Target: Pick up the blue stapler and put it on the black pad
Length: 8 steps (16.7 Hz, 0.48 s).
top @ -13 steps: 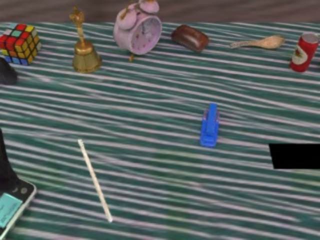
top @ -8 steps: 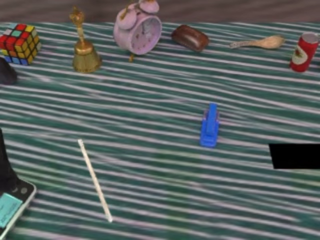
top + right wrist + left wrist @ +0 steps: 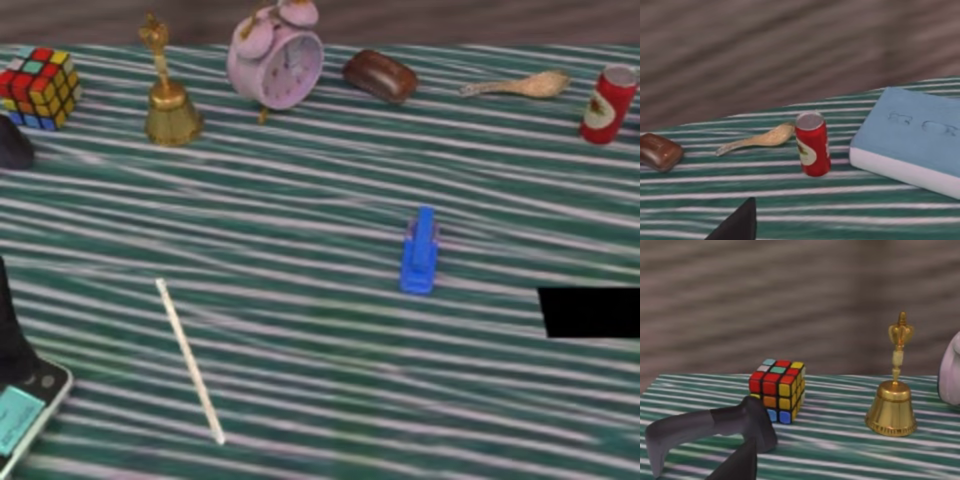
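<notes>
- In your left wrist view, the left pincer (image 3: 715, 440) shows as dark charcoal grey, matte, with no markings, screws or cables.
- It shows only as a plain, pointed wedge at the bottom edge.
- In your top view, a black slice of the left arm (image 3: 10, 330) shows at the left edge.
- In your right wrist view, the right pincer (image 3: 737, 222) shows only as a plain black, pointed wedge.
</notes>
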Tool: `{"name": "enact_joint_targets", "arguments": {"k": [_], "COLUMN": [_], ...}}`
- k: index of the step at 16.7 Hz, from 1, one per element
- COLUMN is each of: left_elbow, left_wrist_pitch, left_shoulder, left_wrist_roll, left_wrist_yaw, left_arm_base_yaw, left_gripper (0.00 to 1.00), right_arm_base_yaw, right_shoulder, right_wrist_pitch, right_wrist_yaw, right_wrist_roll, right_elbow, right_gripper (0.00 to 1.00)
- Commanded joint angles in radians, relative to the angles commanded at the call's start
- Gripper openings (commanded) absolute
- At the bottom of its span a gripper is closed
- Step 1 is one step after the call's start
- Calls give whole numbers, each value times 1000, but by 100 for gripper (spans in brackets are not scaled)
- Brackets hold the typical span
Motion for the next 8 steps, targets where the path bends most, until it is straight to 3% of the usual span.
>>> {"name": "enact_joint_targets", "arguments": {"k": [4, 8], "left_elbow": [0, 0], "left_wrist_pitch": [0, 0], "left_shoulder": [0, 0], "left_wrist_roll": [0, 0], "left_wrist_yaw": [0, 0], "left_arm_base_yaw": [0, 0], "left_gripper": [100, 100], "right_arm_base_yaw": [49, 118], "right_shoulder": [378, 777], "right_wrist_pitch": [-252, -507], "right_wrist_yaw": [51, 71], "right_wrist_roll": [111, 218], "right_elbow": [450, 851], "right_gripper": [100, 100]}}
